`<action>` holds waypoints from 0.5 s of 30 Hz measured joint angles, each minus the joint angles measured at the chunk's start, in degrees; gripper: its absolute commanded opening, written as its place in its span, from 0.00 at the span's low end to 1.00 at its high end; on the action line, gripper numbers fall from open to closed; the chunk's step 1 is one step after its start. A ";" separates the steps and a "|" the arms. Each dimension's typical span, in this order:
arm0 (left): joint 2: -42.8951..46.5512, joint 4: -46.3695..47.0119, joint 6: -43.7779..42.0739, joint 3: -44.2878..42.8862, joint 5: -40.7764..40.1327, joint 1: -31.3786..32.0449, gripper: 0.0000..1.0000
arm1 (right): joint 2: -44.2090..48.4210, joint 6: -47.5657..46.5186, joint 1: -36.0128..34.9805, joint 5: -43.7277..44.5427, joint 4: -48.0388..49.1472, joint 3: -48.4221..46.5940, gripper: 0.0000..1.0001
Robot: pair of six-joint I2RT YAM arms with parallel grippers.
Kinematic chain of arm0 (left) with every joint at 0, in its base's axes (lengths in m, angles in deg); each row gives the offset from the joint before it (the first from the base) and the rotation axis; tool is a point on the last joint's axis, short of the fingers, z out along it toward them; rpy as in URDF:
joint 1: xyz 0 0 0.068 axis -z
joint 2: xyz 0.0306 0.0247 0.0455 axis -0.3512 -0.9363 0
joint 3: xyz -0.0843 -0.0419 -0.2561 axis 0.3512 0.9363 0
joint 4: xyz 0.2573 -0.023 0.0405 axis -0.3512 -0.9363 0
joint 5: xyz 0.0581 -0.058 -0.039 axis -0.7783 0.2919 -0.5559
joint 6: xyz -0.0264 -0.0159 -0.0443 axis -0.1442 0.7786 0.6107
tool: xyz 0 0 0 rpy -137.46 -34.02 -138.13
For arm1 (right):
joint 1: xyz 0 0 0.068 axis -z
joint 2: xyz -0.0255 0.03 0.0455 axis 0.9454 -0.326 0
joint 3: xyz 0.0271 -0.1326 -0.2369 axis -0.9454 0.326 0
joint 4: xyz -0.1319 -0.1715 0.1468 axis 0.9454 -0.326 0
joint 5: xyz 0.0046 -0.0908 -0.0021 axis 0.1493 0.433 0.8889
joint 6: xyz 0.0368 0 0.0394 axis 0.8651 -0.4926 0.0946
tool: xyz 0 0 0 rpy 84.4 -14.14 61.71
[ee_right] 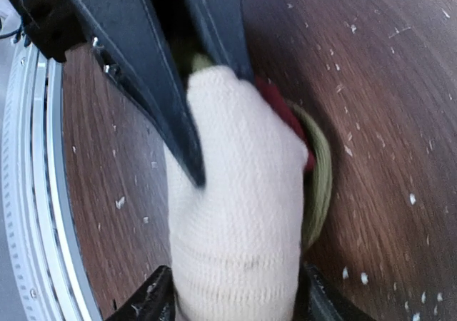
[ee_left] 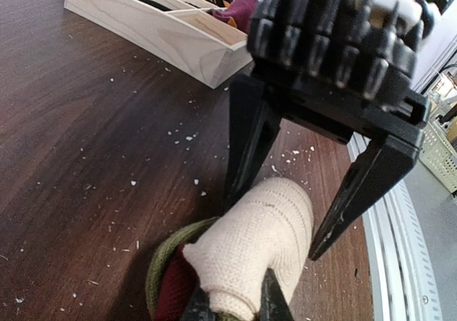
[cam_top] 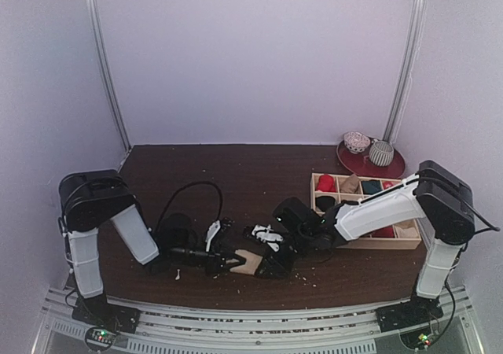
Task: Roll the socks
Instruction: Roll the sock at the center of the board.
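I've got both arms reaching low to table (cam_top: pixel 236 173) centre-front, wrists nose to nose. L gripper (ee_left: pixel 232 308) is clamped on the tan sock (ee_left: pixel 257 239), which lies near the front edge between the two. R gripper (ee_left: pixel 273 226) stands spread, one finger each side of the sock's end; can't tell if pads touch. Olive & red cloth (ee_left: pixel 153 274) sits under it; same sock or not, can't tell. From above, grippers hide most of it.

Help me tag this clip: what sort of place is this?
Probably a robot lab cell: white walls box in a dark table, left arm and right arm bolted to a metal rail, handling a cream sock.
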 measured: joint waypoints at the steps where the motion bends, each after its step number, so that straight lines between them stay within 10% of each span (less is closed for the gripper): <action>1: -0.09 0.11 0.57 0.09 -0.22 0.00 0.00 | 0.85 -0.20 0.00 0.57 -1.86 0.00 0.67; 15: -0.70 2.36 2.05 0.87 -1.53 0.26 0.00 | -0.76 -2.54 2.01 -4.46 -10.10 -8.22 0.70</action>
